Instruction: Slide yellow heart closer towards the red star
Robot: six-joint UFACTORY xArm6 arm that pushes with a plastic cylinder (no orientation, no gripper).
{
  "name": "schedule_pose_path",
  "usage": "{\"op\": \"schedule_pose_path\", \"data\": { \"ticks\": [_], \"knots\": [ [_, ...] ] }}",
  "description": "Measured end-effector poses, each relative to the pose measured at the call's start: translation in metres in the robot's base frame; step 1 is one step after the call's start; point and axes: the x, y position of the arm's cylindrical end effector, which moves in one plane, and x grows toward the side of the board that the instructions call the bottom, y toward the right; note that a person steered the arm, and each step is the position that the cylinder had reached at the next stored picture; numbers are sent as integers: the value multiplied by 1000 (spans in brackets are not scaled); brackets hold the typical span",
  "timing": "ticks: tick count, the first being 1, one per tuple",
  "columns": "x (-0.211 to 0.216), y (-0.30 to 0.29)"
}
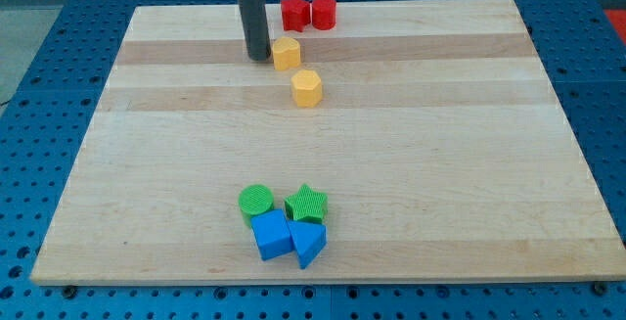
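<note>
Rig has no gripper, so there is nothing to release or clench; we work only with my tip (259,57), which rests on the tabletop (469,163) near the top edge, just beside the yellow heart (286,53) on its left flank.

Risks from here, as we judge them:
- The contact sits at the heart's side. A push from this spot would drive it toward the right edge rather than up to the red star (294,13), so we would need to come round below it first.
- Repositioning below is tight: the yellow hexagon (307,87) lies near, down and to the right, and could be clipped.
- An off-centre push could spin the heart off the tip.
- The star touches the red cylinder (324,12) and both lie close to the top edge; overshoot could knock them toward it.

The heart: small, yellow, smooth top face, lobes hard to make out. It lies near the star, just below it, a narrow strip of wood between them.

Green and blue blocks near the bottom edge are well apart.
</note>
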Motion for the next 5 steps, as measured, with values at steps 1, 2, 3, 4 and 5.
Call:
{"op": "schedule_pose_path", "data": {
  "ticks": [1,2,3,4,5],
  "knots": [
    [24,2],
    [34,14],
    [20,38],
    [-11,44],
    [-3,45]
  ]
}}
